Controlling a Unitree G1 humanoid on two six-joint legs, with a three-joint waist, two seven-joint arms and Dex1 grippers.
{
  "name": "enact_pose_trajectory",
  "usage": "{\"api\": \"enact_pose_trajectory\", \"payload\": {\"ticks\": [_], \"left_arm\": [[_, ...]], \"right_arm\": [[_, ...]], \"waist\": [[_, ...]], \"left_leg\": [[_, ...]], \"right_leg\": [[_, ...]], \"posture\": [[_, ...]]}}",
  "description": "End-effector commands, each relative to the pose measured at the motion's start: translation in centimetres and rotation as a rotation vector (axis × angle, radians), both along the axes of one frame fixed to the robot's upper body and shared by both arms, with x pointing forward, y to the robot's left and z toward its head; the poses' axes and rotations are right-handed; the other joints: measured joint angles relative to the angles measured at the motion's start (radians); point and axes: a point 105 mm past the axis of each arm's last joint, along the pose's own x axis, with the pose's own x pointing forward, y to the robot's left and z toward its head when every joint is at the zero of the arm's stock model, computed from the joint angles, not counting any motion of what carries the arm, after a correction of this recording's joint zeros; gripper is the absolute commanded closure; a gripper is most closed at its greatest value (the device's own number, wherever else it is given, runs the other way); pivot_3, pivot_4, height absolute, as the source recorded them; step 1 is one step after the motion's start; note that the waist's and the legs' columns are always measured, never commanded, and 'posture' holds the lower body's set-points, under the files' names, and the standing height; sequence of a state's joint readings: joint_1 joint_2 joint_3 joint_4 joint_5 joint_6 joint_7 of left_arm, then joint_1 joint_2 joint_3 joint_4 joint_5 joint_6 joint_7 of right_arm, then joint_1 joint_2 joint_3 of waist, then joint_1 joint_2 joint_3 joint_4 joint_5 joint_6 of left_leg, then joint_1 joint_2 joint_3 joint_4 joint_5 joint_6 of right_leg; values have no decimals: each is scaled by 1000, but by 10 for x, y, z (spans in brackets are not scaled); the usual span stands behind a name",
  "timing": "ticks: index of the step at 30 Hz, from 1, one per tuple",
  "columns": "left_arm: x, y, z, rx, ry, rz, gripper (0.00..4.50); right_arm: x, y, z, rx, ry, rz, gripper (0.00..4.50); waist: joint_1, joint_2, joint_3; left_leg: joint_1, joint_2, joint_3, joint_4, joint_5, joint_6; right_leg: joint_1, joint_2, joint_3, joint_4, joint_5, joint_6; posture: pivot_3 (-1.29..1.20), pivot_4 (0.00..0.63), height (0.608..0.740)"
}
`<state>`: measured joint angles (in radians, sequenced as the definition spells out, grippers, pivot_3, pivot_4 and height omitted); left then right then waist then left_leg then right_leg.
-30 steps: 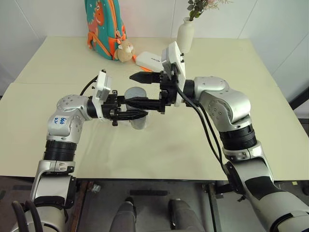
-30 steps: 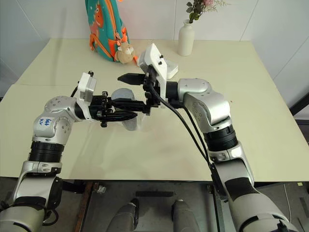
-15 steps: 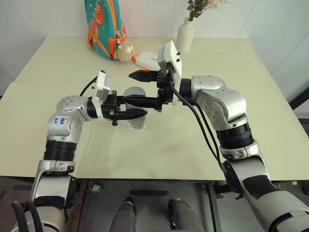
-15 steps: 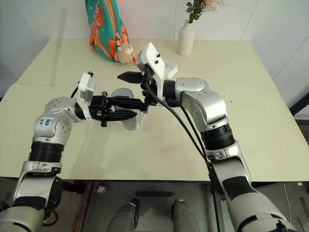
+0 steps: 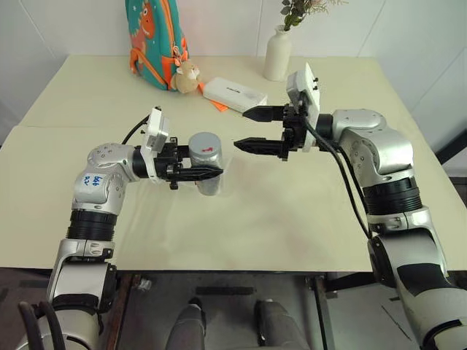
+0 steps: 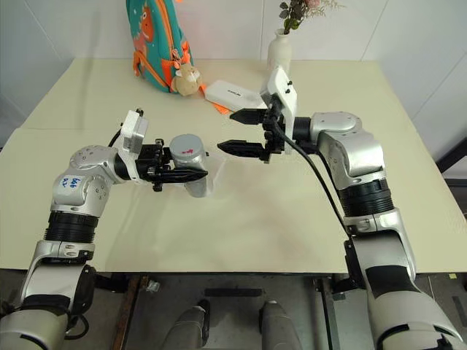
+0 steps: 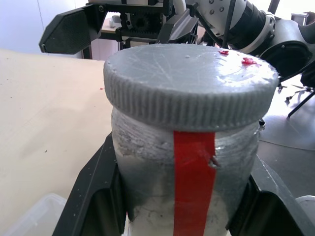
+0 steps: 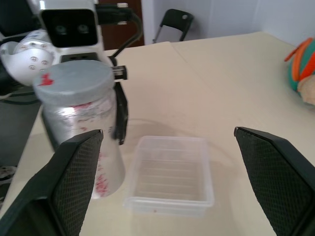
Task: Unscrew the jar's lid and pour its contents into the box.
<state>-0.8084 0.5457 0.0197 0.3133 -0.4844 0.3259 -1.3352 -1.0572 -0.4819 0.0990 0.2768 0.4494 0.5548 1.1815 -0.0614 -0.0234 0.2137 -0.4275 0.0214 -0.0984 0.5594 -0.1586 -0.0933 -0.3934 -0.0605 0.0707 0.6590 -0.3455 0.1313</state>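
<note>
My left gripper [image 5: 208,172] is shut on the jar [image 5: 208,175], a clear cylinder with a red strip, held upright well above the table. The grey lid [image 5: 205,141] sits on top of the jar [image 7: 192,172], with red specks on the lid [image 7: 189,88]. My right gripper [image 5: 241,130] hangs open to the right of the lid, apart from it, fingers pointing at it. The box [image 8: 167,204], a shallow clear tray, lies on the table below the jar [image 8: 81,132]. The contents cannot be made out through the cloudy wall.
At the back of the table are a teal and orange backpack [image 5: 153,36], a small plush toy [image 5: 188,76], a flat white case [image 5: 233,93] and a white vase [image 5: 277,52] with flowers. Bare tabletop [image 5: 263,211] lies in front of the jar.
My right gripper has drawn back to the right, away from the lid it had straddled, and stays open. The lid remains on the jar. The left gripper and jar have not moved.
</note>
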Motion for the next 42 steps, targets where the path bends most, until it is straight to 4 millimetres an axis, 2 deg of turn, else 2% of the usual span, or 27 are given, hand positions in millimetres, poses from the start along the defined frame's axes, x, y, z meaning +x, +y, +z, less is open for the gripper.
{"api": "enact_pose_trajectory", "payload": {"ticks": [1, 7, 11, 15, 21, 27, 34, 42], "left_arm": [[-5, 1, 16, -15, -70, -17, 2493], [-4, 1, 16, -15, -72, -9, 2493], [-4, -1, 16, -15, -71, -15, 2493], [-4, -3, 16, -14, -69, -19, 2493], [-4, -4, 16, -16, -66, -23, 2493], [-4, -5, 16, -22, -66, -24, 2493], [-4, -5, 17, -27, -69, -22, 2493], [-4, -3, 17, -26, -69, -13, 2493]], "right_arm": [[-17, -1, 29, 75, -46, 96, 14], [-35, 29, 38, 155, -23, 182, 14], [-44, 57, 26, 135, -2, 194, 14], [-40, 77, 17, 107, 22, 166, 14], [-35, 89, 13, 85, 32, 122, 14], [-30, 91, 12, 80, 19, 94, 14], [-21, 80, 11, 73, 2, 46, 14], [-4, 39, 15, 108, -3, -63, 14]], "waist": [[2, 0, 0], [0, 0, 0], [5, 0, 0], [5, 0, 0], [5, 0, 0], [5, 0, 0], [4, 0, 0], [5, 0, 0]], "left_leg": [[0, 0, 0, 0, 0, 0], [0, 0, 0, 1, 0, 0], [0, 0, 0, 1, 0, 0], [0, 0, 0, 1, 0, 0], [0, 0, 0, 1, 0, 0], [0, 0, 0, 1, 0, 0], [0, 0, 0, 1, 0, 0], [0, 0, 0, 1, 0, 0]], "right_leg": [[0, 0, 0, 0, 0, 0], [0, 0, 0, 1, 0, 0], [0, 0, 0, 1, 0, 0], [0, 0, 0, 1, 0, 0], [0, 0, 0, 1, 0, 0], [0, 0, 0, 1, 0, 0], [0, 0, 0, 1, 0, 0], [0, 0, 0, 1, 0, 0]], "posture": [[0, 150, 740], [0, 150, 740], [0, 150, 740], [0, 150, 740], [0, 150, 740], [0, 150, 740], [0, 150, 740], [0, 150, 740]]}}
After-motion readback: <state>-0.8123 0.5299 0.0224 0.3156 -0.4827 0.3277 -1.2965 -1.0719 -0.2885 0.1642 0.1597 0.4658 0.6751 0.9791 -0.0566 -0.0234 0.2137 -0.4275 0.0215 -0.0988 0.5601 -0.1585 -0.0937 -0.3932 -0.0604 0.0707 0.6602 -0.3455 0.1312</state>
